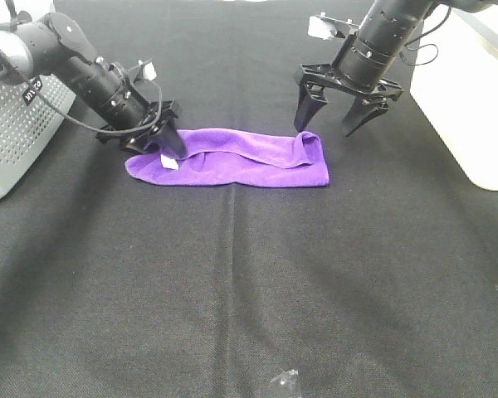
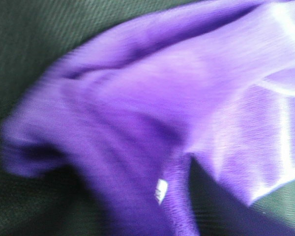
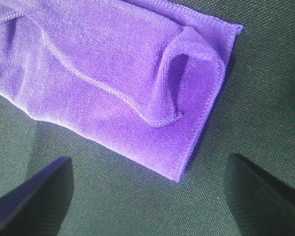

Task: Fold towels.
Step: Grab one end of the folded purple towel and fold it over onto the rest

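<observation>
The purple towel point(image 1: 232, 162) lies on the black tablecloth as a long strip folded over lengthwise, with a small white tag point(image 1: 171, 163) at its left end. My left gripper point(image 1: 168, 145) is down on that left end and is closing on the cloth, still partly open. The left wrist view is blurred and filled by the towel point(image 2: 162, 98) and its tag point(image 2: 161, 191); dark, blurred fingers show at the bottom. My right gripper point(image 1: 324, 130) is open and empty just above the towel's right end. In the right wrist view the towel point(image 3: 113, 73) has a curled-up corner, and the right gripper point(image 3: 148, 164) has its fingertips point(image 3: 39, 191) spread wide apart.
A grey perforated basket point(image 1: 17, 133) stands at the left edge behind the left arm. A white bin point(image 1: 473, 99) stands at the right edge. The black tablecloth point(image 1: 249, 290) stretches toward the front. A small clear object point(image 1: 282, 385) sits at the front edge.
</observation>
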Tool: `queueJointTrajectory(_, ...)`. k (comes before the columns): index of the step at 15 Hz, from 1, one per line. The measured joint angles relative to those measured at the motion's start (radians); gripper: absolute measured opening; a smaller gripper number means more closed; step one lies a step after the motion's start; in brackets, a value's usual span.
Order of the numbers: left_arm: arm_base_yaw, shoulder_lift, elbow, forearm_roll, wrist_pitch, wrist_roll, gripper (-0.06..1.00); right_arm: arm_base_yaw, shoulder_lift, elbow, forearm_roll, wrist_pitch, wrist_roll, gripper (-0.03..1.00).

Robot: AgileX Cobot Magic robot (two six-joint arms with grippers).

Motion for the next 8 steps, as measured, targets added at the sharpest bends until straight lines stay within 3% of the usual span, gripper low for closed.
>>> queueJointTrajectory(2, -0.003, 0.003, -0.008, 0.045, -0.002, -0.007, 0.09, 0.0, 0.0, 0.0, 0.0, 0.0, 0.0, 0.79)
queueJointTrajectory(4, -0.012, -0.001, -0.023, 0.096, 0.003, -0.012, 0.05, 0.0, 0.0, 0.0, 0.0, 0.0, 0.0, 0.79)
queueJointTrajectory(8, -0.009, -0.063, -0.003, 0.283, 0.023, -0.017, 0.05, 0.0, 0.0, 0.0, 0.001, 0.001, 0.0, 0.79)
